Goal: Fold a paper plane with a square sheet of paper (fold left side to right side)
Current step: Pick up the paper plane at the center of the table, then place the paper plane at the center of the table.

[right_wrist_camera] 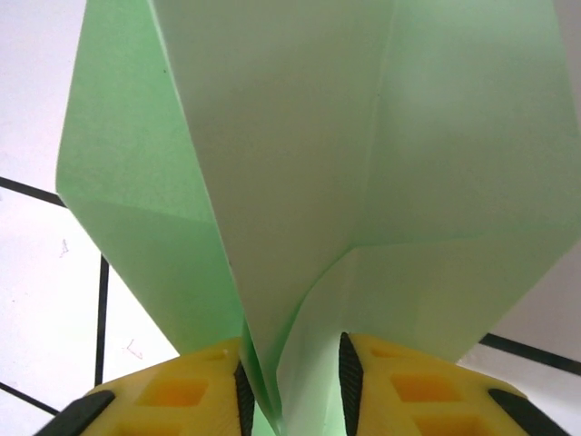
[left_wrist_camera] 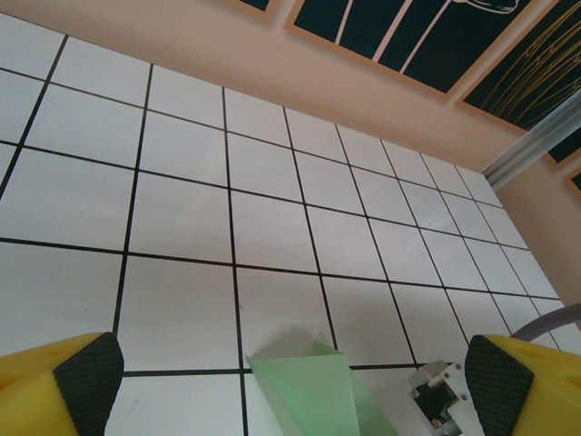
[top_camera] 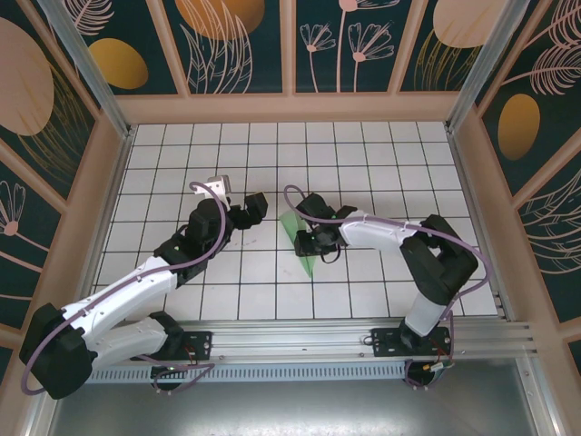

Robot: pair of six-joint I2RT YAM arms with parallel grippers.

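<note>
A: Where's the left gripper (top_camera: 249, 211)?
B: Fingers spread wide, empty, just left of the paper plane (top_camera: 307, 263).
A: And the right gripper (right_wrist_camera: 290, 372)?
B: Closing on the plane's centre fold, mid-table (top_camera: 381, 154), probably to set the crease.

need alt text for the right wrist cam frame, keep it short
Close-up of folded mint-green paper, its centre crease lying between the parted yellow, black-padded fingers of the right gripper, with its creased flaps spreading upward and outward. A white table with black grid lines shows behind the paper at both sides.
</note>
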